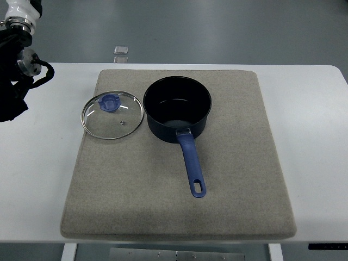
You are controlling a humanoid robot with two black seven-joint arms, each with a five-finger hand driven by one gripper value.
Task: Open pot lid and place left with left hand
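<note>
Glass lid (112, 115), matt felt mat (228, 179)

We see the lid (112, 115) lying flat on the mat (228, 179), just left of the pot (177, 107); the mat lies on the table (315, 136).

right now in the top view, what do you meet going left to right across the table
Left hand in black at the left edge → round glass lid with a blue knob → dark blue pot, its blue handle pointing toward the camera. The grey felt mat lies under lid and pot.
</note>
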